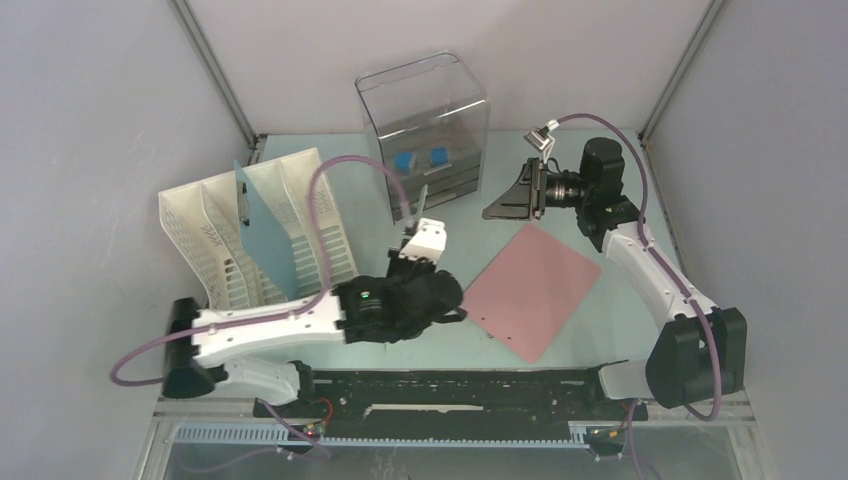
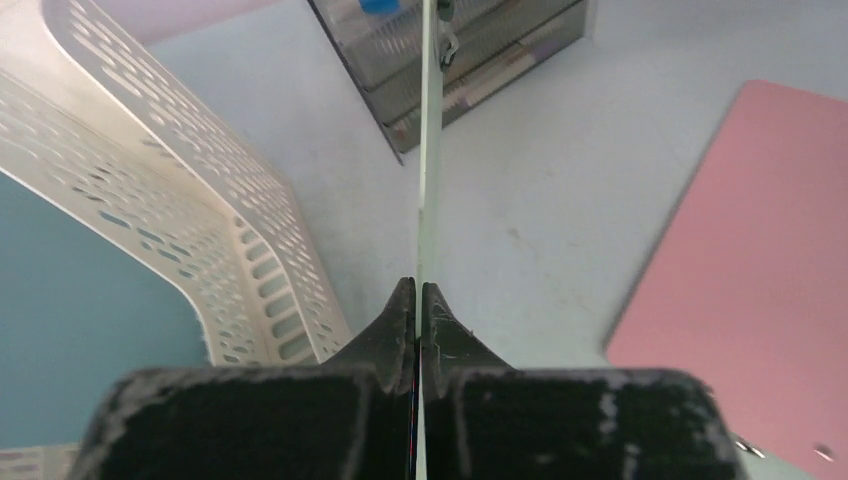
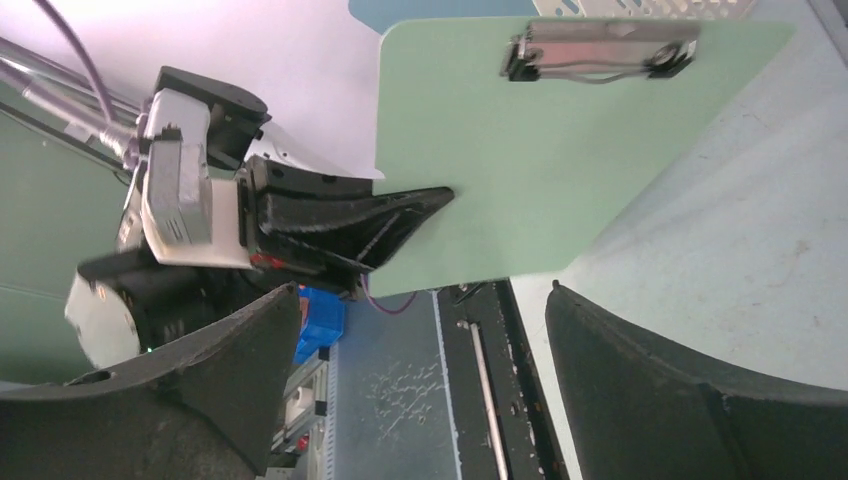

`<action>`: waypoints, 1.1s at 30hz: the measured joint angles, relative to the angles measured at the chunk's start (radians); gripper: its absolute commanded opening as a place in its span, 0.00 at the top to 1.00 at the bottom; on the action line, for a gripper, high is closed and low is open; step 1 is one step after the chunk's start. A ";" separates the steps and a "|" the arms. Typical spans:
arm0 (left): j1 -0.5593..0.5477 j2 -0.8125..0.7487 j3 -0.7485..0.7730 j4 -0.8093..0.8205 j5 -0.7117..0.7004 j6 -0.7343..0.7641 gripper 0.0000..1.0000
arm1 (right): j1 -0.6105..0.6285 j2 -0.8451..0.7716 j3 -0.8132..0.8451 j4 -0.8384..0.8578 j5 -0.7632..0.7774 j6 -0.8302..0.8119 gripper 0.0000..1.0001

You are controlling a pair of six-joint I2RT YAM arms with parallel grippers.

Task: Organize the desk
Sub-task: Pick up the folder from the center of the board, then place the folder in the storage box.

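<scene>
My left gripper [image 2: 418, 300]: jaws pinched shut on green clipboard [image 3: 520, 150], held on edge above the desk [image 1: 620, 300], between white file rack [image 1: 215, 240] and flat pink board [image 1: 530, 290]. My right gripper [image 3: 422, 300]: jaws wide, empty, facing it. Boards: three, counting the blue board [image 1: 265, 230] standing in the rack. Clear drawer box [image 1: 425, 110] at the back.

Green clipboard [image 2: 429, 150] edge-on, its top beyond the left wrist view's upper edge.

Matte grey on three sides: left wall [image 1: 90, 110], back wall [image 1: 440, 35], right wall [image 1: 775, 110]. Metal post [image 1: 215, 70] in back-left corner, second post [image 1: 680, 70] back-right. Even diffuse lighting, soft shadows. Slotted white strip [image 1: 440, 437] along near edge.
</scene>
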State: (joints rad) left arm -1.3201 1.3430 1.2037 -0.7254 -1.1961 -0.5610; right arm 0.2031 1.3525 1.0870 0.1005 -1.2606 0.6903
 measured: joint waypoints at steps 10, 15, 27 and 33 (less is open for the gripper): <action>0.000 -0.534 -0.319 0.319 0.252 0.203 1.00 | -0.035 0.000 0.000 0.002 -0.006 -0.005 0.00; 0.001 -0.659 -0.324 0.322 0.255 0.260 1.00 | -0.044 0.000 0.000 0.001 -0.006 -0.010 0.00; 0.003 -0.803 -0.285 0.217 0.117 0.370 1.00 | -0.051 0.000 0.000 0.000 -0.006 -0.022 0.00; 0.009 -0.857 -0.266 0.210 0.057 0.445 1.00 | -0.051 0.000 0.000 -0.003 -0.006 -0.031 0.00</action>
State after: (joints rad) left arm -1.3109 0.4858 0.9382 -0.5152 -1.1389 -0.1158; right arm 0.1520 1.3521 1.0870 0.0975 -1.2663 0.6594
